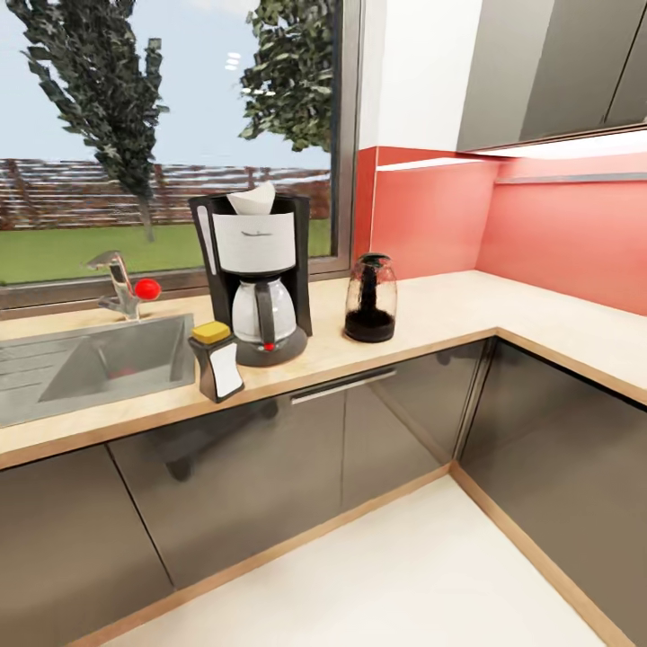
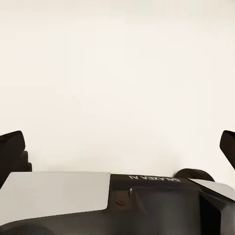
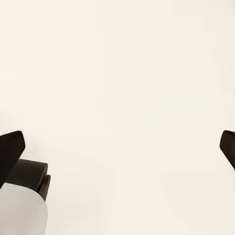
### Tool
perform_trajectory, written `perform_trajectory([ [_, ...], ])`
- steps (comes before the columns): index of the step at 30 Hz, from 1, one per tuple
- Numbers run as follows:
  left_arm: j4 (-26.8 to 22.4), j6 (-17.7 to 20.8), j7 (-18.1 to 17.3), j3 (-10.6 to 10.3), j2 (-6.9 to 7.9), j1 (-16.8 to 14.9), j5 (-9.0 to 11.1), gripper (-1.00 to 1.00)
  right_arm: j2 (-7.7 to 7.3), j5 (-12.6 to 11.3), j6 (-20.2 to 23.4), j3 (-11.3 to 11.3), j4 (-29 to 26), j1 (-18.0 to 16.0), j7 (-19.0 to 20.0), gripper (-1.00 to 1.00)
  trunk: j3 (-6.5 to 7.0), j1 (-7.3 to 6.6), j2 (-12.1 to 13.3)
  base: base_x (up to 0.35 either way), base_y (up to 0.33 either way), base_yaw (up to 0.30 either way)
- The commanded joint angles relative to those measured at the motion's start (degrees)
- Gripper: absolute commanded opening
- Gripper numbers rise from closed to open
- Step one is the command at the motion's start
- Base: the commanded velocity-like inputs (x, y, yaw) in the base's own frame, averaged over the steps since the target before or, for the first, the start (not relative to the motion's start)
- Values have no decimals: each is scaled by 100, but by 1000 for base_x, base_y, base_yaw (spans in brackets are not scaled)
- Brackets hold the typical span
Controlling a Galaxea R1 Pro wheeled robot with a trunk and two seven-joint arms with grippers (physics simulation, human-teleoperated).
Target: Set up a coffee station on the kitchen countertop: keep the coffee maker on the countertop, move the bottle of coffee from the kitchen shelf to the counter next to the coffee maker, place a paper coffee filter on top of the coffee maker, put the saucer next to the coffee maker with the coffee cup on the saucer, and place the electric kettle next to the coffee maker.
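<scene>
On the light wood-grain tabletop (image 1: 431, 314), our black-and-white coffee maker (image 1: 256, 274) carries the white paper filter (image 1: 254, 199); yellow-lidded coffee jar (image 1: 217, 359) near-left, dark glass kettle (image 1: 370, 297) right, grouped for reach. Left fingers (image 2: 12, 149) and right fingers (image 3: 11, 149) spread wide, grasping nothing.

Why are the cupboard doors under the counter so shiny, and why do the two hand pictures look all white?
Head view: the glossy dark cabinet fronts mirror the room, a light strip glows under the upper cupboards, and the coffee maker looks sharp. Left wrist view and right wrist view: a plain pale surface, evenly lit, with dark fingertips at the edges.
</scene>
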Motion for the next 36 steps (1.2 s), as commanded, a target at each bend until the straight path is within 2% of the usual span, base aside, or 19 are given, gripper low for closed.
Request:
perform_trajectory([
  [1,8,-38,-10,-48,0,-6,28,100,-2,54,-18,-48,4,-1,-7,100,-5,-1,-3,3,-4,269],
  [7,8,-38,-12,-48,-7,-6,28,100,-2,55,-11,-48,4,0,-2,100,-5,-1,-3,1,-89,161],
  [20,0,-47,-13,-48,-9,-6,28,100,-2,56,-16,-47,4,-3,-9,100,-5,-1,-3,0,-287,23],
  [26,0,-47,-13,-48,-9,-6,28,100,-2,56,-18,-47,4,0,-15,100,-5,-1,-3,0,-241,201],
  [36,0,-47,-13,-47,-9,-6,28,100,-2,61,-26,-47,4,1,-18,100,-5,-1,-3,-2,-67,264],
])
